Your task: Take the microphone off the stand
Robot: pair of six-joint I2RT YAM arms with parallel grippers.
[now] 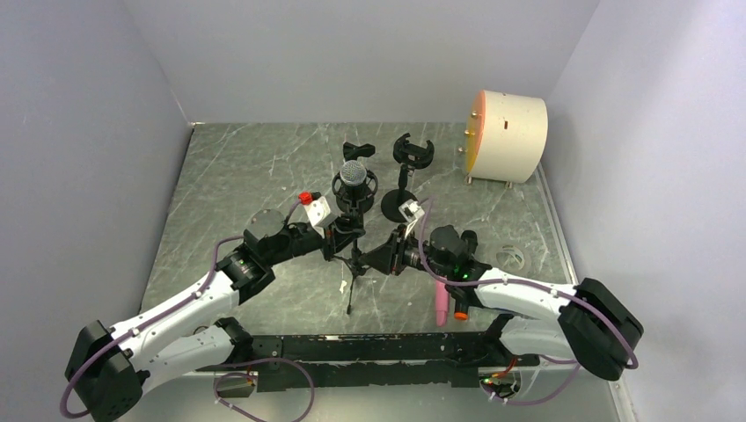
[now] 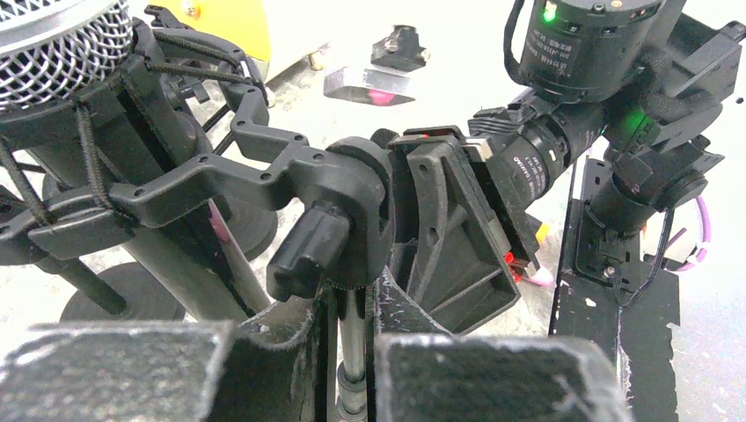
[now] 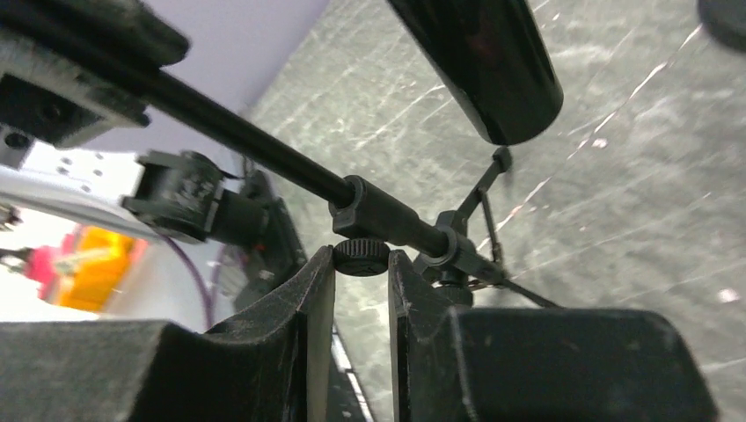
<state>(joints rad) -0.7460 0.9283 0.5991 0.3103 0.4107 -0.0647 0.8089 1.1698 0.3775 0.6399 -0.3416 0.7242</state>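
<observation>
The microphone (image 1: 353, 172), with a grey mesh head, sits in a black shock mount (image 1: 355, 189) on top of a small tripod stand (image 1: 354, 268). My left gripper (image 1: 341, 239) comes in from the left and is shut on the stand's thin metal pole (image 2: 353, 330), just under the mount's tilt knob (image 2: 310, 249). The mesh head (image 2: 53, 44) fills the upper left of the left wrist view. My right gripper (image 1: 382, 258) comes in from the right, shut on a small knurled knob (image 3: 362, 256) on the pole's collar. The microphone's dark lower end (image 3: 484, 61) hangs above it.
A second stand with an empty clip (image 1: 411, 156) and a third stand with a black clip (image 1: 358, 149) stand behind. A cream drum with an orange face (image 1: 510, 134) sits at the back right. A pink stick (image 1: 440, 304), an orange piece (image 1: 460, 309) and a white ring (image 1: 511, 257) lie near my right arm.
</observation>
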